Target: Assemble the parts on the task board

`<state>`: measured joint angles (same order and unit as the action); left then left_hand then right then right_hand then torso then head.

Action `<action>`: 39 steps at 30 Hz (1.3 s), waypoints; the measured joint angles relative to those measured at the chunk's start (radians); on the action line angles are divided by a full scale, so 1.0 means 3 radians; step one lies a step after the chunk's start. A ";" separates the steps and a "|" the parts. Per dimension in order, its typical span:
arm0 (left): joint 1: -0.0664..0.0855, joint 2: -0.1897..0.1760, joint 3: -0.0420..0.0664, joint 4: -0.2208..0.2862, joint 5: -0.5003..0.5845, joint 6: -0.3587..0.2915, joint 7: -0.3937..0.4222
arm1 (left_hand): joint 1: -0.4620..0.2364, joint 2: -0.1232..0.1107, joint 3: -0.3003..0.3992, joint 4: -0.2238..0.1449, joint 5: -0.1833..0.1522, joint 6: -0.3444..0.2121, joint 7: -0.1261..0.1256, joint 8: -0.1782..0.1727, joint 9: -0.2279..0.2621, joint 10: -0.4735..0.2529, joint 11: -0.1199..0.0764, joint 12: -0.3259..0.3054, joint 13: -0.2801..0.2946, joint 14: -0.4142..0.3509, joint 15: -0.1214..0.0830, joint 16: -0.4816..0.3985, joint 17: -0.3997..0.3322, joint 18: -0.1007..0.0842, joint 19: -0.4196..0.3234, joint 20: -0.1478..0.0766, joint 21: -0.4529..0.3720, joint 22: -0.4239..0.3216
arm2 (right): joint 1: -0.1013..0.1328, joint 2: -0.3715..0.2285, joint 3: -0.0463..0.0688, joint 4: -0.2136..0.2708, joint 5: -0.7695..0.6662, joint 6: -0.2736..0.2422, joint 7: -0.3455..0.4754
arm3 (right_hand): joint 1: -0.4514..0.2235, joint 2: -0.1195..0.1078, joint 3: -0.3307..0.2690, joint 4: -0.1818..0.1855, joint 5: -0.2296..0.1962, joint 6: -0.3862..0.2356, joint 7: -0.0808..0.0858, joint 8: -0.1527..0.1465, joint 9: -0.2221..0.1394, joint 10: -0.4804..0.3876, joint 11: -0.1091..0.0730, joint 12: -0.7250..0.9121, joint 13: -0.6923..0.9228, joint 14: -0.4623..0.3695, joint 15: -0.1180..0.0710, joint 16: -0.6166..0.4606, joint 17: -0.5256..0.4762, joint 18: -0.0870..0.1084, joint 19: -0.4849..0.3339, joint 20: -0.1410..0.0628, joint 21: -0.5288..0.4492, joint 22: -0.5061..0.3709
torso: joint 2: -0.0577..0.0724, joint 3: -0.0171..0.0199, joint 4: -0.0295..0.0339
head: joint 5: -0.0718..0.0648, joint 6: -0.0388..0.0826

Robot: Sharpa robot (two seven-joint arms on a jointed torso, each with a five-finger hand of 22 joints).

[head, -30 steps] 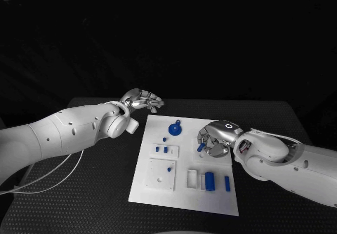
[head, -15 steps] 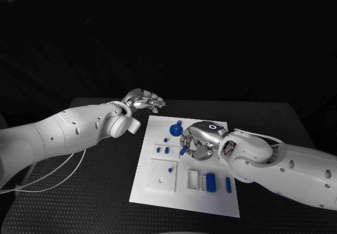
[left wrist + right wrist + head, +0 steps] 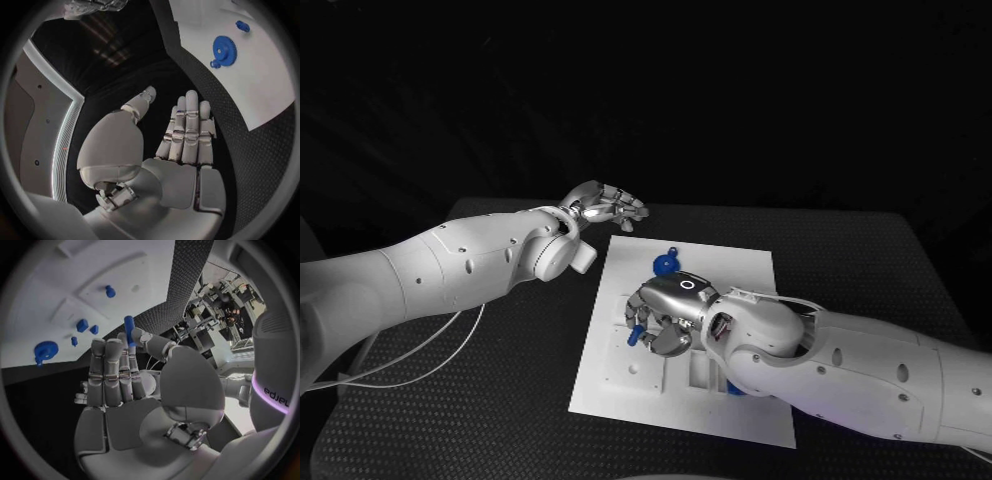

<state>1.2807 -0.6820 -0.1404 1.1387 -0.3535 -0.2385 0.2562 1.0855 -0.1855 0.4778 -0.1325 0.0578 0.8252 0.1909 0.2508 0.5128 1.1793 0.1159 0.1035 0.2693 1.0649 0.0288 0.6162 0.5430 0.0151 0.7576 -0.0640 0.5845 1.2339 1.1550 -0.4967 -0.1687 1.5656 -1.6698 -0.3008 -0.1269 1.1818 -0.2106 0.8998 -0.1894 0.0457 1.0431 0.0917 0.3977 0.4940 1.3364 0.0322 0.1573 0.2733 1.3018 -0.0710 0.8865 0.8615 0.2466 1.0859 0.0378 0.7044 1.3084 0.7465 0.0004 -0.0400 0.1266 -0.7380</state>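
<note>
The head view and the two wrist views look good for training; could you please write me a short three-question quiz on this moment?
1. True or false: the right hand holds a blue peg over the task board.
2. Which describes the left hand? A) it grips the blue gear; B) it holds nothing, fingers extended, off the board's far left corner; C) it presses on the board.
3. Fill in: the blue gear lies near the board's ___ edge, seen from the robot.

Key: 1 true; 2 B; 3 far.
</note>
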 measured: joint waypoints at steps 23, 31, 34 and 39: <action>0.0000 -0.0004 0.0000 0.0031 0.0001 0.0002 -0.0001 | 0.0000 0.0000 0.0000 0.0000 0.0000 0.0000 0.0000 0.0014 -0.0003 0.0000 0.0000 0.0000 -0.0003 0.0000 0.0000 0.0000 0.0006 0.0000 0.0000 0.0000 0.0000 0.0002 | -0.0113 0.0138 -0.0174 -0.0132 -0.0309 0.0106 -0.0014 | -0.0044 -0.0016 0.0008 -0.0028 -0.0001 -0.0001 0.0003 -0.0014 0.0000 -0.0001 0.0000 0.0000 0.0018 0.0005 0.0006 0.0000 0.0007 0.0005 -0.0004 0.0005 0.0014 -0.0001 | 0.0000 0.0007 -0.0009 | 0.0046 -0.0069; 0.0000 -0.0004 0.0000 0.0031 0.0001 0.0005 -0.0001 | 0.0000 0.0000 -0.0009 0.0009 0.0000 0.0000 0.0000 0.0014 -0.0003 0.0000 0.0000 0.0000 -0.0002 0.0000 0.0000 0.0000 0.0009 0.0000 0.0000 0.0000 0.0000 0.0005 | -0.0117 0.0135 -0.0185 -0.0130 -0.0334 0.0134 -0.0014 | -0.0043 -0.0016 -0.0001 -0.0036 -0.0001 -0.0002 0.0010 -0.0006 0.0001 -0.0001 0.0000 -0.0001 0.0033 0.0006 0.0007 0.0000 0.0009 0.0005 0.0012 -0.0003 0.0014 -0.0001 | 0.0000 0.0008 -0.0011 | 0.0053 -0.0083; 0.0000 -0.0011 0.0000 0.0031 0.0001 0.0006 -0.0001 | 0.0000 0.0000 -0.0009 0.0009 0.0000 0.0000 0.0000 0.0014 -0.0003 0.0000 0.0000 0.0000 -0.0002 0.0000 0.0000 0.0000 0.0009 0.0000 0.0000 0.0000 0.0000 0.0005 | -0.0117 0.0120 -0.0189 -0.0134 -0.0342 0.0141 -0.0017 | -0.0039 -0.0011 -0.0001 -0.0037 -0.0010 -0.0003 0.0011 -0.0005 0.0055 -0.0001 0.0000 -0.0002 0.0033 0.0006 0.0008 0.0000 0.0010 0.0005 0.0012 -0.0003 0.0013 -0.0001 | 0.0000 0.0008 -0.0011 | 0.0053 -0.0088; 0.0000 -0.0023 0.0000 0.0030 0.0001 0.0006 -0.0002 | 0.0000 0.0000 -0.0009 0.0009 0.0000 0.0000 0.0000 0.0014 -0.0002 0.0000 0.0000 0.0000 -0.0002 -0.0012 0.0012 0.0000 0.0009 0.0000 0.0000 0.0000 0.0000 0.0005 | -0.0117 0.0132 -0.0199 -0.0138 -0.0375 0.0154 -0.0028 | -0.0048 -0.0002 -0.0001 -0.0038 -0.0011 -0.0007 0.0015 -0.0005 0.0057 -0.0001 0.0000 -0.0002 0.0034 0.0003 0.0005 0.0000 0.0010 0.0005 0.0012 -0.0002 0.0013 -0.0001 | -0.0001 0.0007 -0.0009 | 0.0051 -0.0089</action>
<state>1.2807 -0.6888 -0.1405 1.1477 -0.3531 -0.2367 0.2554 1.0855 -0.1855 0.4751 -0.1299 0.0578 0.8252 0.1909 0.2549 0.5121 1.1793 0.1159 0.1035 0.2686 1.0614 0.0324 0.6163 0.5457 0.0151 0.7576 -0.0640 0.5845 1.2354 1.1199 -0.4570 -0.2284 1.5241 -1.7824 -0.2546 -0.1351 1.1674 -0.2111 0.8995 -0.2006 0.0425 1.0408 0.0961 0.3962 0.5110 1.3361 0.0321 0.1566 0.2834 1.3029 -0.0694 0.8866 0.8645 0.2481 1.0895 0.0371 0.7084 1.3082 0.7463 0.0025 -0.0428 0.1420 -0.7649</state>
